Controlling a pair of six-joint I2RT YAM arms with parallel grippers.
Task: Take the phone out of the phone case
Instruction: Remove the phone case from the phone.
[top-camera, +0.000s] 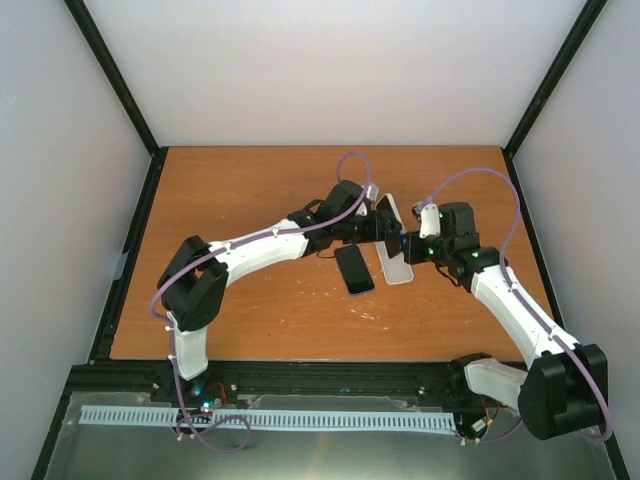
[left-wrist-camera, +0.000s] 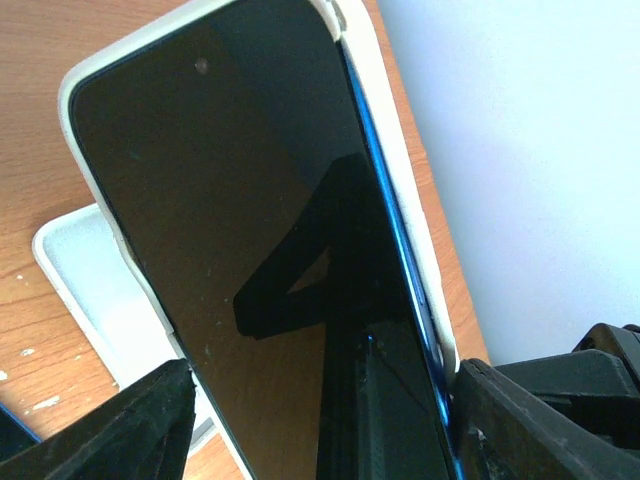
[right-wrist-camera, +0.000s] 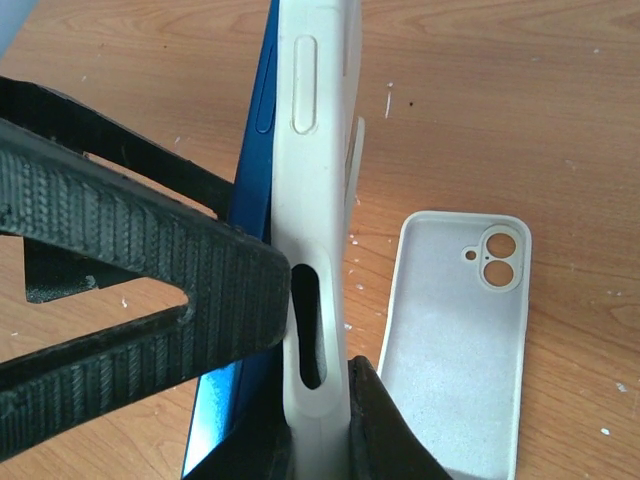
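Phone (left-wrist-camera: 250, 230): dark-screened and blue-edged, held in the air over the middle of the surface (top-camera: 250, 190), at the spot where the two arms meet.
Phone case (right-wrist-camera: 315, 150): white, wrapped around the phone's back. Along one long side the blue edge stands bare beside the white rim. In the right wrist view that edge angles away from the case toward the bottom.
Left fingers (left-wrist-camera: 140, 430): closed across the width of the cased phone, one black finger against each long rim of the case.
Right fingers (right-wrist-camera: 150, 270): pinching only the case (one finger wedged between the phone and the case, the other behind the case's back).
Second case (right-wrist-camera: 455, 340): white and empty, lying flat on the surface with its inside and camera cut-out facing up, close by the held phone.
Second phone (top-camera: 354, 268): black, flat on the surface just beside the empty case, on the left arm's side.
Surface: orange-brown wood, flecked with small white marks.
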